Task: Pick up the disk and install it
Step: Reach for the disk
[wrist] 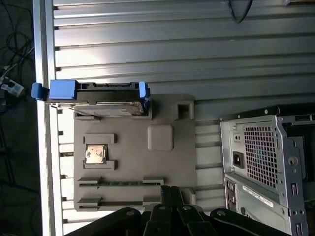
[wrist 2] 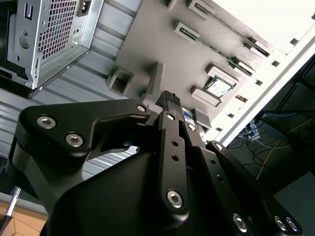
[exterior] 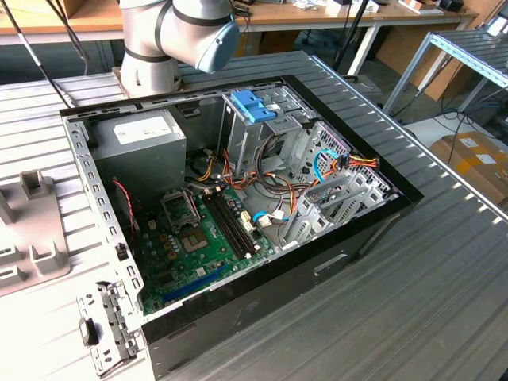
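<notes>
We find the disk [wrist: 93, 98] out of the computer: in the first wrist view it stands on edge in a slot along one border of the grey tray [wrist: 133, 162], with its blue rails at both ends and the blue tab sticking out past the tray's corner. The tray lies on the ribbed metal table [wrist: 147, 44], just beside the rear of the case [wrist: 261, 152]. A square chip [wrist: 96, 154] sits in a pocket of the tray near the disk. The gripper [wrist: 170, 191] hangs over the tray's opposite border, well apart from the disk and touching nothing. In the second wrist view the gripper [wrist 2: 170, 100] looks narrow, its jaws drawn together with nothing between them. Beyond it we see the same tray [wrist 2: 162, 44], the chip [wrist 2: 217, 87] and a corner of the case [wrist 2: 54, 29]. In the exterior view the case [exterior: 238, 305] lies open on the table [exterior: 413, 302], its green board [exterior: 198, 246] exposed and a blue latch [exterior: 254, 105] on top of the metal cage at the far side. The tray [exterior: 36, 238] is at the exterior view's left, and the arm [exterior: 178, 32] rises behind the case's far wall.
</notes>
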You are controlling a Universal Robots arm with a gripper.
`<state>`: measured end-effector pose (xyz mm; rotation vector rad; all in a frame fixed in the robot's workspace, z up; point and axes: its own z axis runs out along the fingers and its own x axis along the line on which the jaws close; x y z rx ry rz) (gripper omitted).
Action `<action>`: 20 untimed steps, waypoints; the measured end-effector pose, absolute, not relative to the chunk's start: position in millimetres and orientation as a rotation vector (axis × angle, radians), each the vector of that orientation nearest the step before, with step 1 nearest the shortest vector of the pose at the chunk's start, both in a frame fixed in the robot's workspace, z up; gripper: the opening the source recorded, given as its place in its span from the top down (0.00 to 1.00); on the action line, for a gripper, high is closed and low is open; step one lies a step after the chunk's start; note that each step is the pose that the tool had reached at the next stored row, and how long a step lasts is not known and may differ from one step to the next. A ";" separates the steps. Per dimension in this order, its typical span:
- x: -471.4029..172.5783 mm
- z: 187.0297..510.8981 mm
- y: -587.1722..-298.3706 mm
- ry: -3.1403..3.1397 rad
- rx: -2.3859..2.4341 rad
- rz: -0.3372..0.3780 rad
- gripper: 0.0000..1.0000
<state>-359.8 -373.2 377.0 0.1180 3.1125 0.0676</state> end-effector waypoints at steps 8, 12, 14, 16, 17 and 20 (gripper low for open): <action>-362.3 375.2 -370.7 3.112 0.118 0.068 0.89; -363.3 374.4 -369.8 3.112 0.118 0.068 0.89; -363.9 373.9 -369.2 3.112 0.118 0.068 0.89; -365.0 373.3 -367.6 3.112 0.118 0.068 0.89; -365.9 372.9 -366.6 3.112 0.118 0.068 0.89; -369.7 372.1 -363.0 3.113 0.118 0.067 0.89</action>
